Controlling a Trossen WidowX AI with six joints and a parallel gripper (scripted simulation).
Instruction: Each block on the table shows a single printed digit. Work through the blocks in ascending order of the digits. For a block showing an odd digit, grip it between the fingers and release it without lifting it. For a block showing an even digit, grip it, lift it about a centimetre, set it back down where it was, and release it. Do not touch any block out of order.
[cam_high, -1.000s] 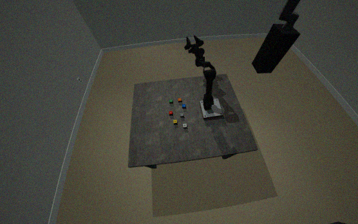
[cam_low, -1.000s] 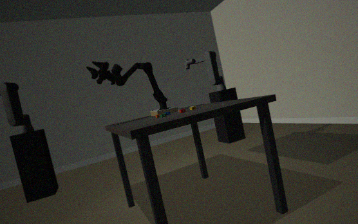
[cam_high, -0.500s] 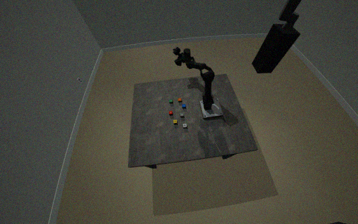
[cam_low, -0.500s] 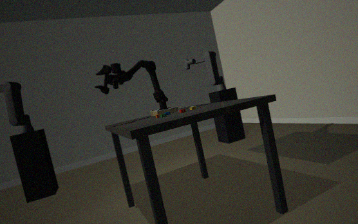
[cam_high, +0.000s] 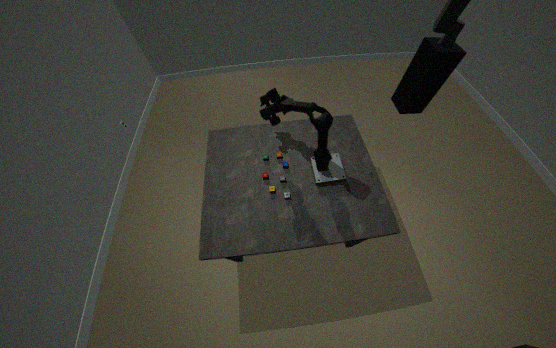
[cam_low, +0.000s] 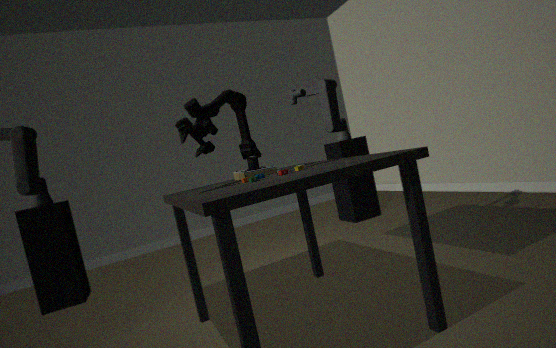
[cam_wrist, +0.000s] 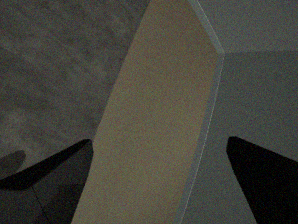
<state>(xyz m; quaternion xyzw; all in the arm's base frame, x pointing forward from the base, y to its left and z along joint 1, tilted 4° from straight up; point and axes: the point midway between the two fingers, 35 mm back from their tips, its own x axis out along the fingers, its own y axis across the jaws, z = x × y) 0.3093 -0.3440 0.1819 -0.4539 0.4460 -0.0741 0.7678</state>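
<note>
Blocks, seven in all, are set in two rough columns on the grey mottled table (cam_high: 240, 225), the cluster's long axis running from 12 to 6 o'clock in the top view: green (cam_high: 265, 157), orange (cam_high: 279, 155), blue (cam_high: 285, 164), red (cam_high: 265, 175), grey (cam_high: 283, 178), yellow (cam_high: 272, 189), white (cam_high: 287, 195). Digits cannot be read. The gripper (cam_high: 270, 107) is held released and empty, high above the table's 12 o'clock edge. A tan floor (cam_high: 450, 210) and grey walls (cam_high: 60, 125) are seen.
</note>
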